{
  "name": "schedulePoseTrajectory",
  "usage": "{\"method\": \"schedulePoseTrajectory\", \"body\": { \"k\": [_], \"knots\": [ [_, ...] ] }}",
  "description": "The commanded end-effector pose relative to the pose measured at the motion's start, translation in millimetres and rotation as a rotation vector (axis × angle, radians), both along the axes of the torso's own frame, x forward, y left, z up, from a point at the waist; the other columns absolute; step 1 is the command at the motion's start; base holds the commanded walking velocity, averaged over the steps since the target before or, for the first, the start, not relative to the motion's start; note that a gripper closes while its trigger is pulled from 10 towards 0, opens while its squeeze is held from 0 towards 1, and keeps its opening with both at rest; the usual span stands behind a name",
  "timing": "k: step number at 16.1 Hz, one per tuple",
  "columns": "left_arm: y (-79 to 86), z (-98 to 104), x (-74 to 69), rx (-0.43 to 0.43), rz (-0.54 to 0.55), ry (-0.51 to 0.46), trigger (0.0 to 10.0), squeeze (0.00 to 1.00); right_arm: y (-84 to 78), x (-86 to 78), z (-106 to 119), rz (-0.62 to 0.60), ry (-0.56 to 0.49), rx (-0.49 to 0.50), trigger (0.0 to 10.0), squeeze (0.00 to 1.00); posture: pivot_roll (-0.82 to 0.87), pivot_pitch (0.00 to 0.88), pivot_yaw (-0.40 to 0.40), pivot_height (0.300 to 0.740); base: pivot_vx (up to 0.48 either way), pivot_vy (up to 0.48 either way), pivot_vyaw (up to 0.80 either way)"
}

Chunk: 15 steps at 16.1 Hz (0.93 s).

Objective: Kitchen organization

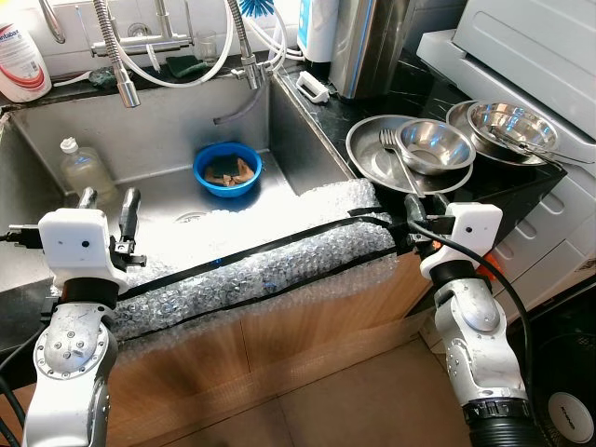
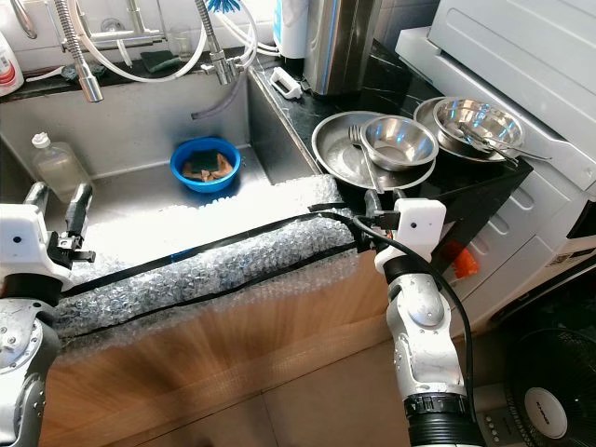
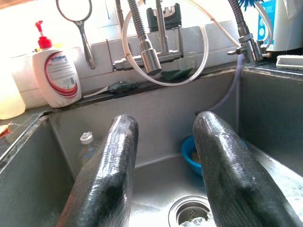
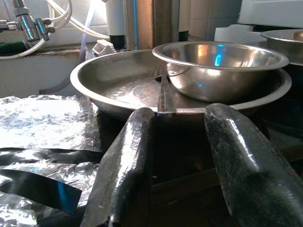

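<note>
While beside plate [image 1: 372, 154]: fork [image 1: 399, 160], bowl [image 1: 435, 145].

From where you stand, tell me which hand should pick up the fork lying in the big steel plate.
Right. The right hand is open, right at the counter edge facing the plate, with the fork handle pointing toward it. The left hand hovers over the sink, far off.

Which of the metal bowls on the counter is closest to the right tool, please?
The bowl sitting in the wide plate with the fork, just ahead of the right tool. The other bowl sits farther right, beside the white appliance.
</note>
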<state>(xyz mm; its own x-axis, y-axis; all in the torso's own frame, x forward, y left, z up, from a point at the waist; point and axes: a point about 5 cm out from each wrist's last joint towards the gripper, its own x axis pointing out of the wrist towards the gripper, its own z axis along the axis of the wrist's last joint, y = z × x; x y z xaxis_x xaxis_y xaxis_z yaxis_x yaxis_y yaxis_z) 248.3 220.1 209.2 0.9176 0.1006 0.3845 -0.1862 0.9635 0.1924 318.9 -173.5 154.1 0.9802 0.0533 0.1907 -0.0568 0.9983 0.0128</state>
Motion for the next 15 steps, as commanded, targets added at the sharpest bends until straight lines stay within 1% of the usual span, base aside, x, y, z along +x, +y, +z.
{"method": "schedulePoseTrajectory", "body": {
  "k": [1, 5, 6, 7, 8, 9, 12, 13, 14, 15],
  "knots": [
    [-2.8, 0.9, 0.4, -0.006, -0.004, -0.010, 10.0, 0.00, -3.4, 1.4, 3.8, -0.011, -0.019, 0.002, 10.0, 0.00, 0.07, 0.144, -0.065, 0.740, 0.000, 0.000, 0.00],
    [-3.6, 0.9, 0.6, -0.008, -0.004, -0.012, 10.0, 0.00, -3.5, 1.9, 5.9, -0.009, -0.033, 0.004, 9.9, 0.00, 0.07, 0.142, -0.066, 0.740, 0.000, 0.000, 0.00],
    [-3.4, 0.9, 0.6, -0.008, -0.004, -0.012, 10.0, 0.00, -3.2, 2.2, 6.7, -0.009, -0.037, 0.004, 8.0, 0.00, 0.07, 0.142, -0.066, 0.740, 0.000, 0.000, 0.00],
    [-3.4, 0.9, 0.7, -0.009, -0.003, -0.012, 10.0, 0.00, -3.0, 2.5, 7.7, -0.006, -0.042, 0.004, 7.2, 0.00, 0.07, 0.142, -0.066, 0.740, 0.000, 0.000, 0.00],
    [-3.4, 0.8, 0.8, -0.008, -0.003, -0.011, 10.0, 0.00, -2.8, 2.8, 7.8, -0.005, -0.042, 0.004, 7.5, 0.00, 0.07, 0.143, -0.066, 0.740, 0.000, 0.000, 0.00],
    [-3.4, 0.7, 0.8, -0.008, -0.004, -0.011, 10.0, 0.00, -2.3, 2.8, 7.5, -0.002, -0.040, 0.002, 10.0, 0.00, 0.07, 0.144, -0.067, 0.740, 0.000, 0.000, 0.00],
    [-5.4, -1.3, 0.7, 0.000, -0.012, -0.002, 10.0, 0.00, -1.7, 2.7, 6.1, -0.001, -0.035, 0.001, 9.9, 0.00, 0.07, 0.143, -0.067, 0.740, 0.000, 0.000, 0.00],
    [-5.8, -1.4, 0.9, 0.000, -0.014, -0.002, 10.0, 0.00, -1.5, 2.8, 6.3, 0.001, -0.037, 0.001, 7.4, 0.00, 0.07, 0.143, -0.067, 0.740, 0.000, 0.000, 0.00],
    [-5.8, -1.4, 1.1, -0.001, -0.014, -0.002, 10.0, 0.00, -1.5, 2.8, 6.3, 0.001, -0.036, 0.001, 0.0, 0.00, 0.07, 0.143, -0.067, 0.740, 0.000, 0.000, 0.00],
    [-5.7, -1.1, 1.5, -0.002, -0.014, -0.003, 10.0, 0.00, -1.5, 3.2, 6.6, 0.001, -0.036, 0.001, 0.0, 0.00, 0.07, 0.143, -0.067, 0.740, 0.000, 0.000, 0.00]
  ]
}}
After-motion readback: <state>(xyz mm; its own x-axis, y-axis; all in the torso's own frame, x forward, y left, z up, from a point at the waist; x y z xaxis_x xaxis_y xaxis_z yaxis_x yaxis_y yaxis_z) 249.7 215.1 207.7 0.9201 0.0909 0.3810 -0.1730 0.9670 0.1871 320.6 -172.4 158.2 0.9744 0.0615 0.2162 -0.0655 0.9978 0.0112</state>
